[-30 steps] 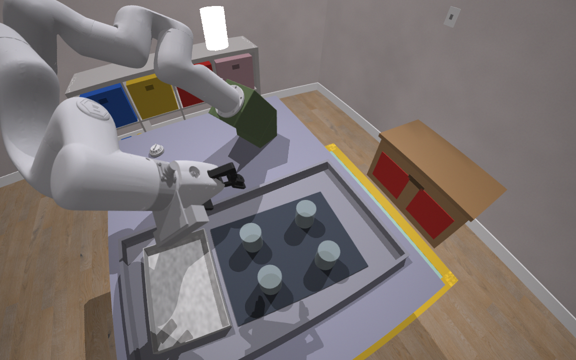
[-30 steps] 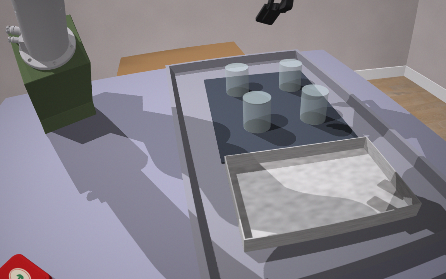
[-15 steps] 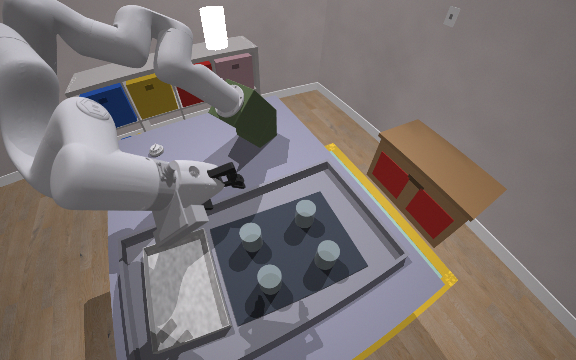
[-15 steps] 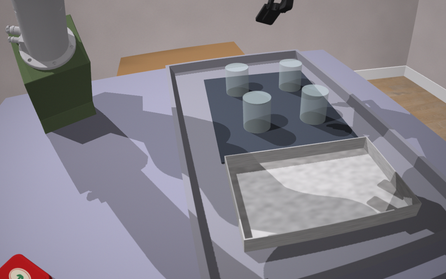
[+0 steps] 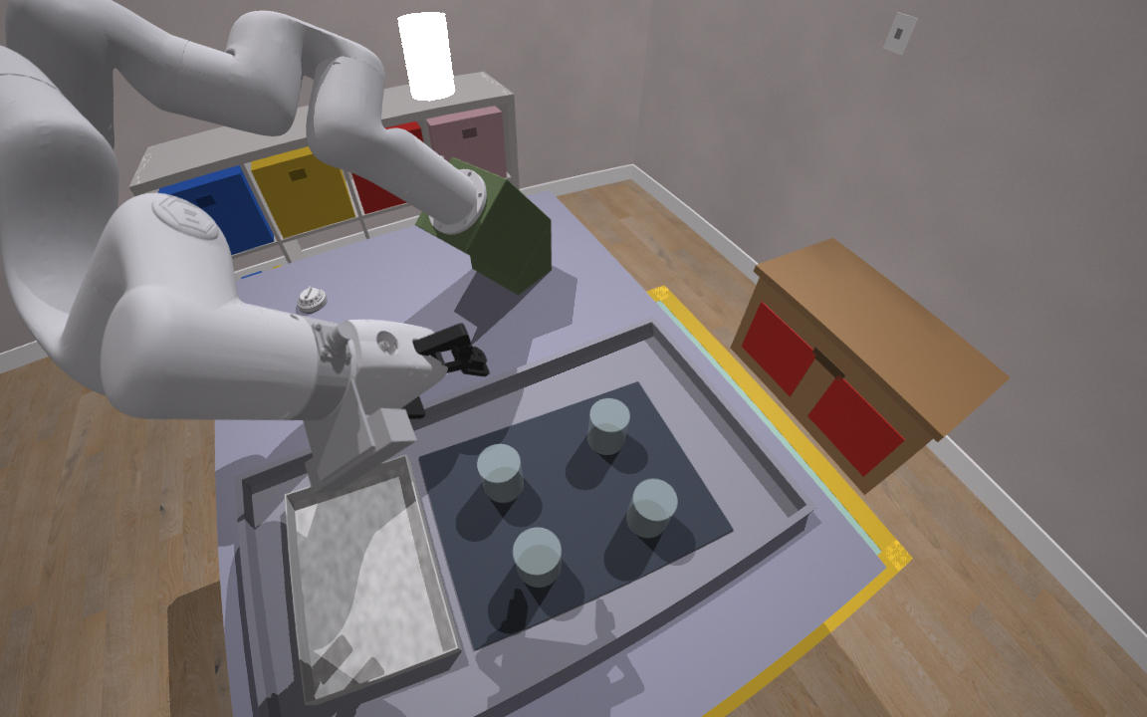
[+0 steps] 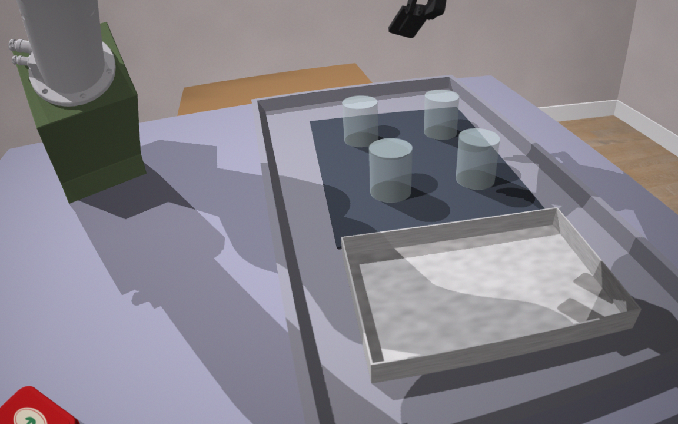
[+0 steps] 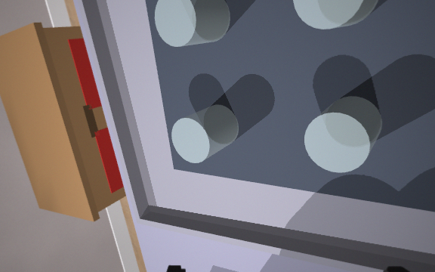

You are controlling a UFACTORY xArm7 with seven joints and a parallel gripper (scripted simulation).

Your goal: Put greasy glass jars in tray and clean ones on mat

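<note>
Several look-alike clear glass jars stand upright and apart on the dark drying mat (image 5: 579, 499) (image 6: 344, 168) (image 7: 270, 155). Two are on the arm-base side: one jar (image 5: 500, 472) (image 6: 390, 170) (image 7: 338, 141) near the tray, one jar (image 5: 608, 426) (image 6: 360, 121) (image 7: 191, 140) farther from it. Across the mat are another tray-side jar (image 5: 537, 557) (image 6: 477, 158) (image 7: 327, 13) and a far jar (image 5: 651, 508) (image 6: 441, 115) (image 7: 176, 23). No grease is visible. The pale tray (image 5: 345, 562) (image 6: 504, 343) is empty. My gripper (image 5: 447, 384) (image 7: 285, 269) is open and empty, above the surround's arm-base side.
A low grey raised border (image 5: 551, 372) (image 6: 278, 211) (image 7: 240, 230) surrounds the mat and tray. The green arm base (image 5: 511, 231) (image 6: 88, 152) stands outside it. A white dial (image 5: 311, 299) and a red object (image 6: 30, 408) are on the table. A brown cabinet (image 5: 880, 330) (image 7: 32, 121) stands beyond the table.
</note>
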